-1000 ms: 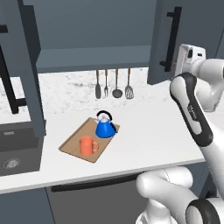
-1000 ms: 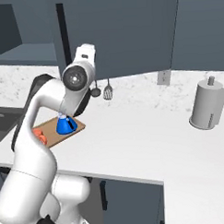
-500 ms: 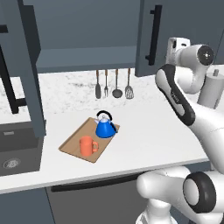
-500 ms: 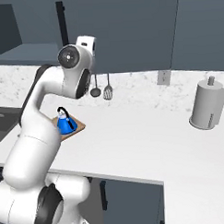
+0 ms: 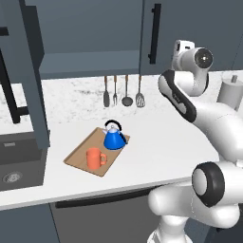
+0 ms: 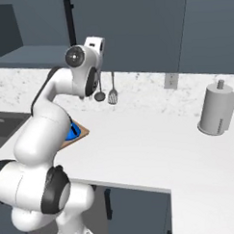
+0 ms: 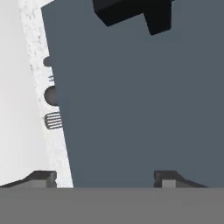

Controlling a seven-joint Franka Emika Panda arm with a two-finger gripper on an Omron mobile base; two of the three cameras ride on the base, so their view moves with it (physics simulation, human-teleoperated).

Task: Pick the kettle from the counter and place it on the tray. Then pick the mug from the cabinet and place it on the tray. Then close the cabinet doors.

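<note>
The blue kettle (image 5: 114, 138) and the orange mug (image 5: 95, 158) both stand on the wooden tray (image 5: 77, 154) on the white counter (image 5: 156, 142). A sliver of the kettle (image 6: 72, 132) peeks out behind my arm in the right base view. The cabinet's left door (image 5: 31, 71) hangs wide open. Its right door (image 5: 161, 33), with a black bar handle (image 5: 154, 33), is nearly across the opening. My hand (image 5: 183, 47) is raised beside that door. My gripper (image 7: 105, 178) is open and empty, facing the door panel (image 7: 140, 96) from very close.
Four utensils (image 5: 126, 90) hang on the back wall under the cabinet. A grey paper towel roll (image 6: 217, 109) stands at the counter's right end. The dark sink (image 5: 14, 166) lies to the left of the tray. Lower cabinets run beneath the counter edge.
The right cabinet door has swung left toward shut, with my hand following it leftward. The gripper's fingers have spread wider. Kettle, mug and tray have not moved.
</note>
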